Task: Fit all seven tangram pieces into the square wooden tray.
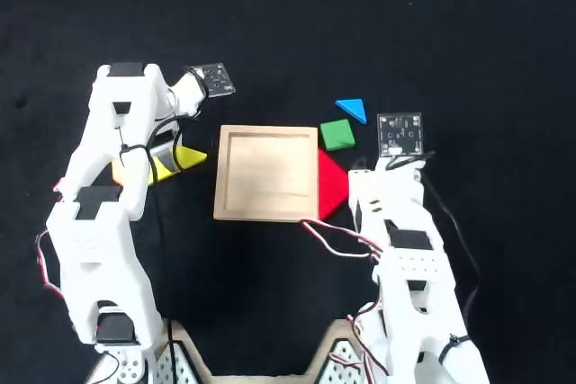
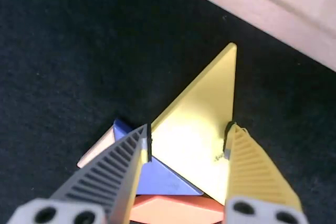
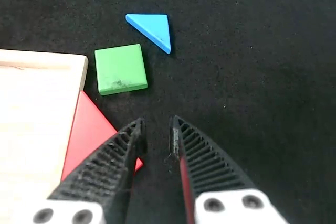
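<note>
Three pieces flank the tray (image 1: 221, 177): red triangle (image 1: 330, 182), green square (image 1: 337, 134), blue triangle (image 1: 352, 110); right hand (image 3: 156, 127) slightly apart, left hand (image 2: 189, 135) clamped on yellow triangle (image 2: 210, 108)

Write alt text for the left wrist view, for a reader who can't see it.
The left gripper grips a yellow triangle by two edges; the triangle overlaps a blue piece, with an orange piece beside it, on the black table. An edge of the wooden tray lies past the triangle's tip.
</note>
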